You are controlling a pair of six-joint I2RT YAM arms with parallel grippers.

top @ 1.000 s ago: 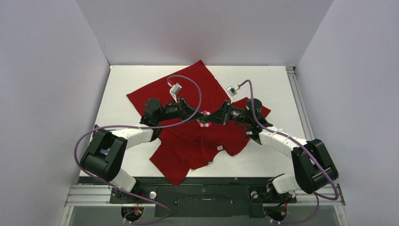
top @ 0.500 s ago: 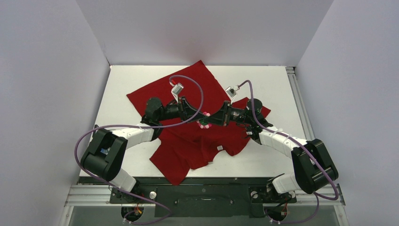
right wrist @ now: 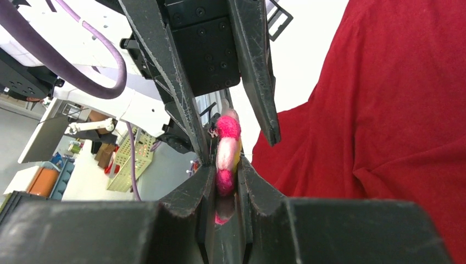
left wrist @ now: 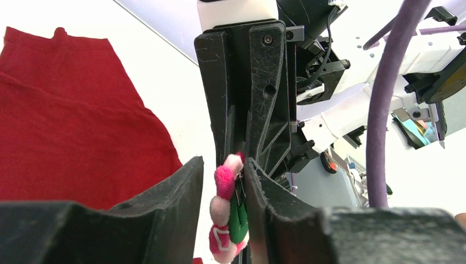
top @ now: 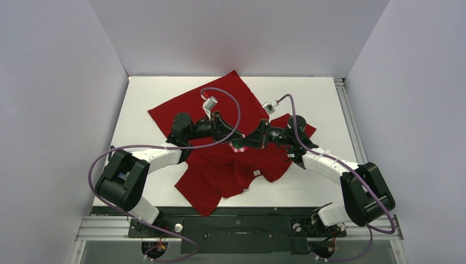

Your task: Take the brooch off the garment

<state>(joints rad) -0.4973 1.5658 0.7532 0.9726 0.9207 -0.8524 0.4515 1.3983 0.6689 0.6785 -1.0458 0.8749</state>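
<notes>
The brooch (right wrist: 226,154) is sitting edge-on between the two pincers, pink petals showing on one face with a rim of yellow, and a green back that is showing from the left wrist. From above it is showing as a small pink spot over the middle of the garment (top: 211,181), right where the two arms are meeting. It is not touching the cloth under it.

The right gripper (right wrist: 225,170) is pinching the brooch by its lower edge, both fingers pressing against it with hardly any gap between them. The left gripper (left wrist: 222,165) is coming at it from the opposite side, its jaws standing partly apart around the flower. The green back is lying against one finger, while a slim gap is showing between the pink face and the other finger, so this pincer is bracketing the brooch and not clamping it.

The dark-red shirt is lying rumpled and spread across the white table (top: 319,104), one corner pointing toward the far wall and folds bunching at the near side. A small white tag (top: 256,172) is showing on the cloth near the right arm's forearm. Both arms are reaching in high over the shirt, elbows out, and a purple cable (top: 104,157) is looping beside each one.
</notes>
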